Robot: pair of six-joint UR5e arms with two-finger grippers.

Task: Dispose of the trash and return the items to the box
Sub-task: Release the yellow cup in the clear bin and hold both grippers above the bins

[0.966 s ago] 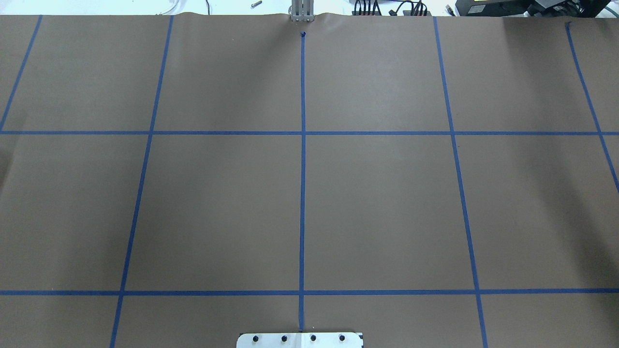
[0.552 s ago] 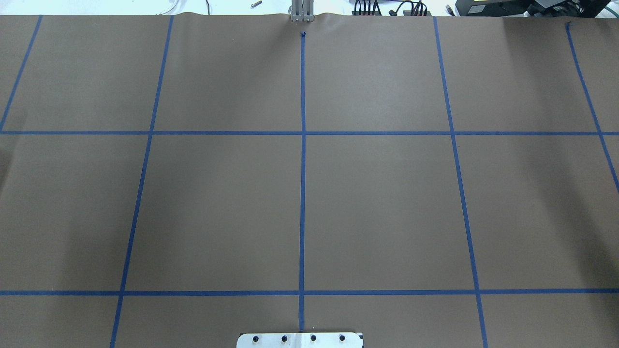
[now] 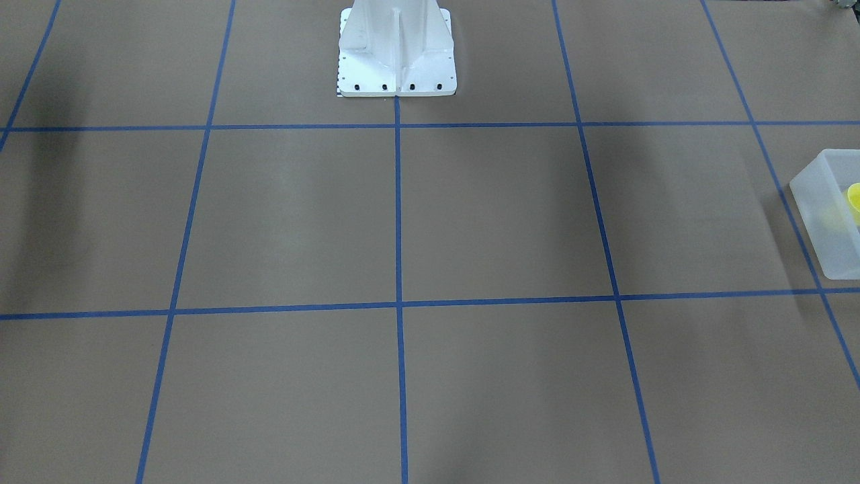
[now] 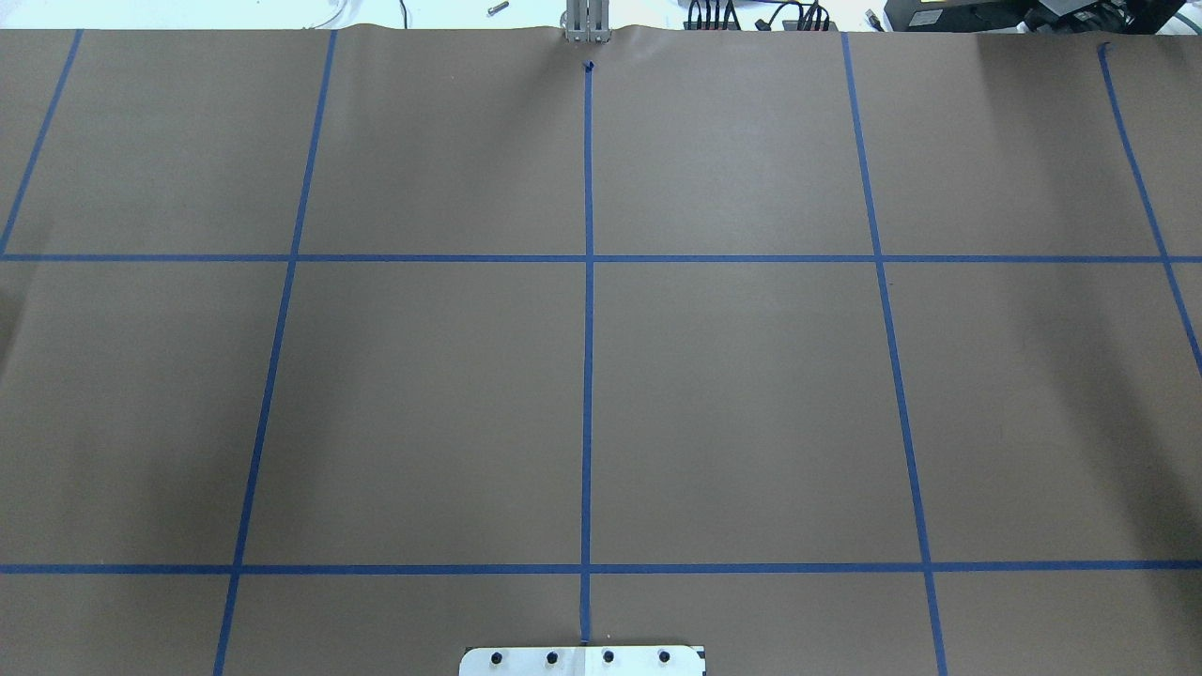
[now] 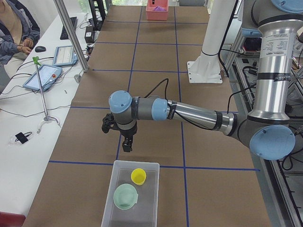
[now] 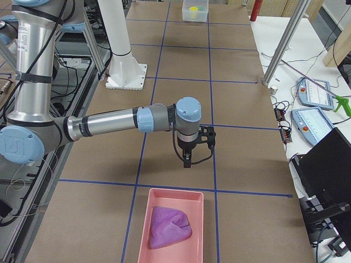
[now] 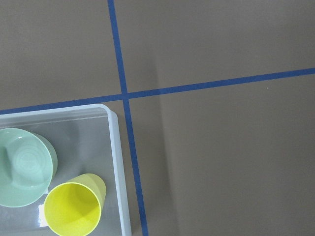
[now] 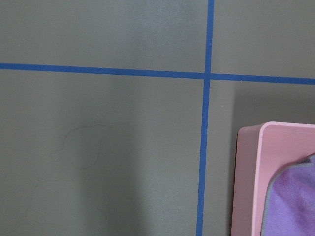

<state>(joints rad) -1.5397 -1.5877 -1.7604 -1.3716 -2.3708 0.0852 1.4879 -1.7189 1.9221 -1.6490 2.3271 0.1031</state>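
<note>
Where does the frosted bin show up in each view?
Front-facing: frosted bin at right edge.
Overhead: not in it.
Exterior left: bottom centre.
Exterior right: top centre, far end.
Left wrist: lower left corner.
Right wrist: not in it.
Shared landmark: yellow cup inside it.

The table [image 4: 751,376] is plain brown, crossed by a grid of blue tape [image 4: 588,376]. The bin [image 7: 118,162] is frosted white, the cup [image 7: 74,209] bright yellow, the bowl [image 7: 24,167] sage-green. The tray [image 8: 248,187] is pink, and its cloth [image 6: 169,226] is purple.
</note>
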